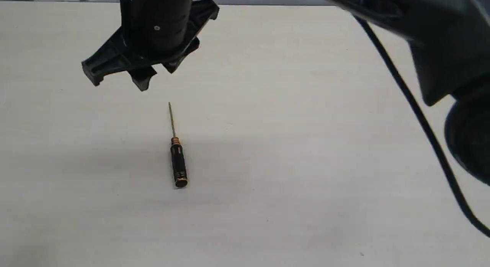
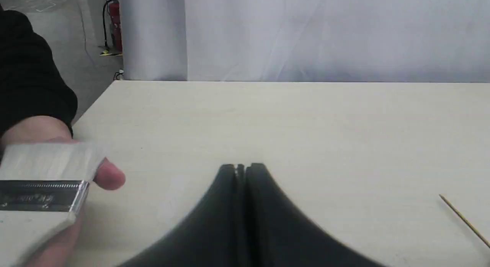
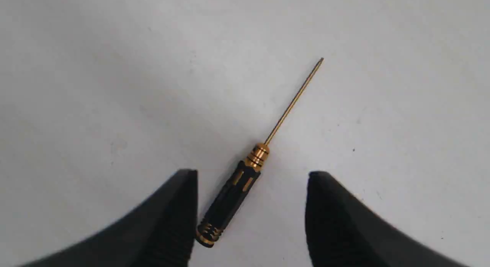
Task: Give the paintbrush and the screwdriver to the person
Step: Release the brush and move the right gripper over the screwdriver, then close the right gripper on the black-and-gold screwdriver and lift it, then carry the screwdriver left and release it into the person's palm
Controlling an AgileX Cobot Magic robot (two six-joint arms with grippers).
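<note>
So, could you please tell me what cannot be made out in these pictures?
- paintbrush: handle cut off by the left wrist view's edge, print on its ferrule blurred.
- person's hand: left wrist view, mostly behind the paintbrush.
- screwdriver: left wrist view shows only its shaft tip; the edge cuts the rest.
- left claw: out of frame in the exterior view.

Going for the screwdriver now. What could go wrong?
1. The screwdriver lies slantwise within the open right gripper, its handle end close to one finger; closing could nudge or roll it instead of clamping it.
2. The hand is holding the brush, so it may not be free to take the screwdriver.
</note>
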